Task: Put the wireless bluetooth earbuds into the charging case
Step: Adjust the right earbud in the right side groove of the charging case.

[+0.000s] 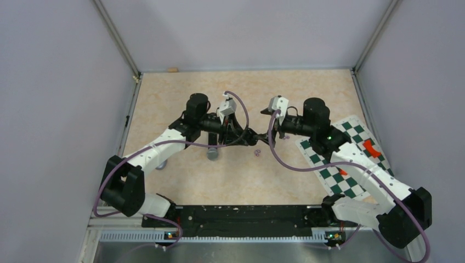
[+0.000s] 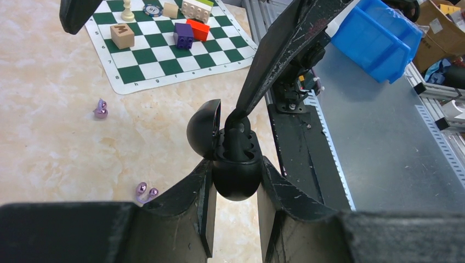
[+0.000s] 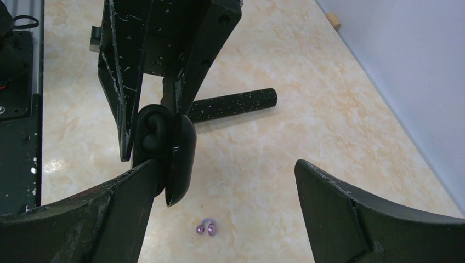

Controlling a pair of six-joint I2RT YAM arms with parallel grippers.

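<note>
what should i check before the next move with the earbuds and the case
1. Case clamped in left gripper: ok.
2. Lid open: ok.
3. Earbud fully seated in the case: cannot tell. A right finger is reaching in at the opening.
4. Right gripper free to pick: ok, open and empty.
5. Purple earbuds in the case: not ok, they lie on the table.
6. Second earbud located: cannot tell.
</note>
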